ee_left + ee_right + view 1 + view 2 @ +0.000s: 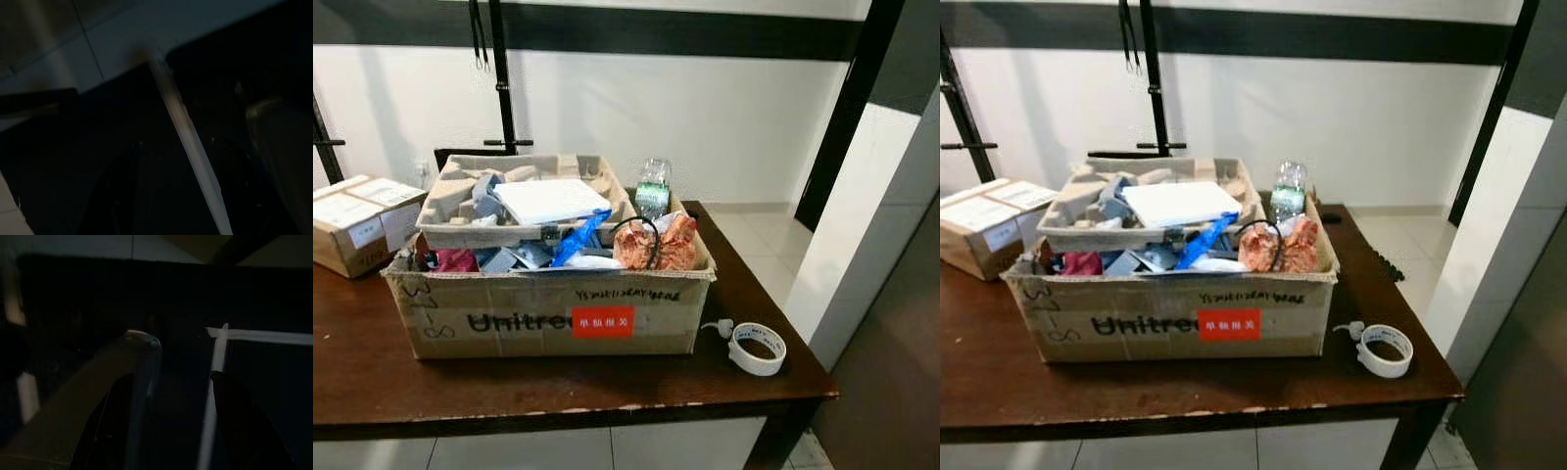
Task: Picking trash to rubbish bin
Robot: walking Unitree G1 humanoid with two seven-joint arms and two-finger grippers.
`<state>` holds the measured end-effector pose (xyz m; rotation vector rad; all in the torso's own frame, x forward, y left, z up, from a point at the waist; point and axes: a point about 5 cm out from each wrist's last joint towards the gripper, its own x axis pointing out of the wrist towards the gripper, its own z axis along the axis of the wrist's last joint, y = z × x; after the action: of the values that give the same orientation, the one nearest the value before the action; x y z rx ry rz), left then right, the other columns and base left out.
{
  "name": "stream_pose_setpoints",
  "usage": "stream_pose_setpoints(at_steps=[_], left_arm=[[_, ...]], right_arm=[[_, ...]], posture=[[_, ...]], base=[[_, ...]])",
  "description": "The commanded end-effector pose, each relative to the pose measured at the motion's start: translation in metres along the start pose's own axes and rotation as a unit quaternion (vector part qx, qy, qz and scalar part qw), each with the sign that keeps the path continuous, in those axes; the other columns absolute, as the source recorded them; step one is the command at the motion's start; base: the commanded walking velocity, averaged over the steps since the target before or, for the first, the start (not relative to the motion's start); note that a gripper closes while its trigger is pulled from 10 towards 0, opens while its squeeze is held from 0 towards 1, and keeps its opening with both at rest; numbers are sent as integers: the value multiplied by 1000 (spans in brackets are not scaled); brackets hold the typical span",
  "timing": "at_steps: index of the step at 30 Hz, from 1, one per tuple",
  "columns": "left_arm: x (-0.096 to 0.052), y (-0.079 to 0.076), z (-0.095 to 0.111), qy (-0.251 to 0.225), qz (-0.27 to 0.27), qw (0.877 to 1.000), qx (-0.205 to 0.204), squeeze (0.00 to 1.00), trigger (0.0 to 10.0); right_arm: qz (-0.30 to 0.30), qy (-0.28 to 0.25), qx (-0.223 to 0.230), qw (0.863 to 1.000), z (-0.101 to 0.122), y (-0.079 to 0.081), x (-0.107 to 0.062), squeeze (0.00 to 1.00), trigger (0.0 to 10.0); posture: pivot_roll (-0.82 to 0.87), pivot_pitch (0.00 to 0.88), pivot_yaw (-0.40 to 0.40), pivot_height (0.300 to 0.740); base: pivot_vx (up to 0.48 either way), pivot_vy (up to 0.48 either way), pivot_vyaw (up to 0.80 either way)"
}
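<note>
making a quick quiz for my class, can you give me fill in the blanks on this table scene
1. The roll of tape lies on the table to the robot's ____ of the big cardboard box.
2. The sticker on the box front is ____.
3. The plastic bottle stands ____ the box.

Missing words: right; red; behind

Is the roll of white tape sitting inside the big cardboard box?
No, the roll of white tape lies on the bare wooden table, just outside the right end of the cardboard box.
</note>
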<state>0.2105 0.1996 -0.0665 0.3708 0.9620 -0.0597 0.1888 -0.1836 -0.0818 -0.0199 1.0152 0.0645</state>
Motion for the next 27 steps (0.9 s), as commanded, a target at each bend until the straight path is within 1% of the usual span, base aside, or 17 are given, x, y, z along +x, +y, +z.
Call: stream_pose_setpoints(at_steps=[1,4,12,15,17,19,21,22,23,25,26,27], left_arm=[[0,-6,1,-6,-7,1000,-1,0,10000],[1,-8,5,-11,-12,1000,-7,0,10000],[2,-6,5,-5,-16,1000,11,0,10000],[2,-3,2,-3,-15,1000,11,0,10000],[2,-2,1,-4,-14,1000,10,0,10000],[1,0,-1,-5,-12,1000,4,0,10000],[1,3,-1,-12,-3,1000,-15,0,10000],[1,7,0,-22,9,999,-23,0,10000],[1,9,0,-28,18,999,-28,0,10000],[1,9,0,-28,18,999,-28,0,10000],[-1,19,-2,-42,45,998,-35,0,10000],[-1,22,-4,-43,52,997,-44,0,10000]], right_arm=[[5,-2,19,1000,-5,3,0,0,10000],[2,-13,30,999,-2,5,0,0,10000],[-8,-12,18,1000,1,6,1,0,10000],[-13,-16,40,999,2,7,1,0,10000],[-13,-17,45,999,2,7,1,0,10000],[-11,-19,45,999,2,9,2,0,10000],[-13,-21,43,999,3,10,2,0,10000],[-12,-26,42,999,5,10,2,0,10000],[-10,-29,41,999,6,11,2,0,10000],[-10,-29,41,999,6,11,2,0,10000],[-8,-37,42,998,7,13,2,0,10000],[-9,-38,42,998,7,13,2,0,10000]], posture=[[-70,59,-6,740],[-72,47,-6,740],[-66,43,-14,740],[-54,62,-18,740],[-54,62,-18,740],[-47,74,-23,740],[-29,96,-37,740],[-19,100,-39,740],[-13,105,-40,740],[-13,105,-40,740],[-7,123,-36,740],[-6,125,-35,740]], base=[[0,0,0],[0,0,0],[0,0,0],[0,0,0],[0,0,0],[0,0,0],[0,0,0],[0,0,0],[0,0,0],[0,0,0],[0,0,0],[0,0,0]])
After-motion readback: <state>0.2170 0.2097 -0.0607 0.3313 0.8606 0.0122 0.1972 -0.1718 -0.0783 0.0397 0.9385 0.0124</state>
